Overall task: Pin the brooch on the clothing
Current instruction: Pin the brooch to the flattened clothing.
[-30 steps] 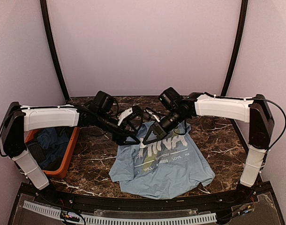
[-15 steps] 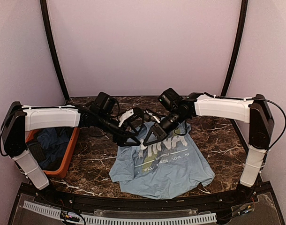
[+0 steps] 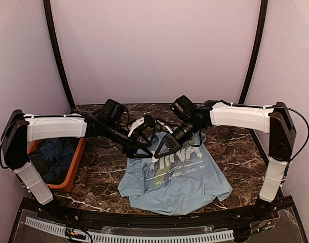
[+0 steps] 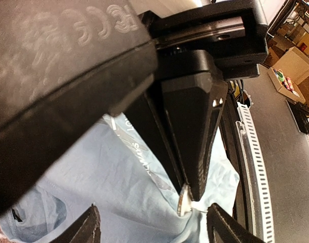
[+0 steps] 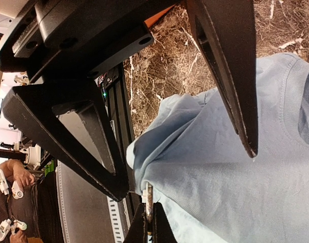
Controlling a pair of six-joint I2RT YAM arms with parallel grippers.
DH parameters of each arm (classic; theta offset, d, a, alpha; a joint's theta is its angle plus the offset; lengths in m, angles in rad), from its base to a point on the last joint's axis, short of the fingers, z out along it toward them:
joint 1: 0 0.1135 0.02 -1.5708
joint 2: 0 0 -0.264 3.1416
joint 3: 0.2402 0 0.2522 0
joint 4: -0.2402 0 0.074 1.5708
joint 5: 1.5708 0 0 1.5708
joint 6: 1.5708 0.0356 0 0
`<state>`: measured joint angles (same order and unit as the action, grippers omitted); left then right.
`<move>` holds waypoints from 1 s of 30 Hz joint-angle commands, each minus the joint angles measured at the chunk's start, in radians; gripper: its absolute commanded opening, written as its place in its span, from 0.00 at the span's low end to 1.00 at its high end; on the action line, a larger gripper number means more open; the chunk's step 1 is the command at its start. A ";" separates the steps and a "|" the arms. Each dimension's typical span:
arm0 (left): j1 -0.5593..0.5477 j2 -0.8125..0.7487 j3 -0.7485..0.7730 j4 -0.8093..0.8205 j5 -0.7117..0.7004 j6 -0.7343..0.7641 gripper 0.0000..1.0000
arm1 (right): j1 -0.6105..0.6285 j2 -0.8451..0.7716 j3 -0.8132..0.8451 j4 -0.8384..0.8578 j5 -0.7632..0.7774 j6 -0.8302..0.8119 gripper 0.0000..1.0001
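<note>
Almost nothing is moved since a second ago. The left gripper (image 4: 155,223) is held spread. The right gripper (image 5: 149,224) is clamped on the brooch (image 5: 148,194), which is seen in the wrist views and the top view, at the shirt (image 3: 185,182).

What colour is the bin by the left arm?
The bin is orange; it shows best in the top view.

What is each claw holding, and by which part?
The right claw pinches what looks like the brooch by its edge, at the shirt. The left claw is open, empty.
</note>
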<state>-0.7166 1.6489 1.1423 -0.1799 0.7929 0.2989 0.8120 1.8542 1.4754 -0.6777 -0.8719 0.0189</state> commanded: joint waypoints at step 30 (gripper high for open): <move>-0.034 0.018 0.013 -0.052 -0.044 0.030 0.68 | 0.013 -0.023 0.034 0.004 -0.020 -0.013 0.00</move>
<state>-0.7357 1.6569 1.1439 -0.2001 0.7601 0.3153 0.8120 1.8542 1.4754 -0.6930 -0.8745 0.0193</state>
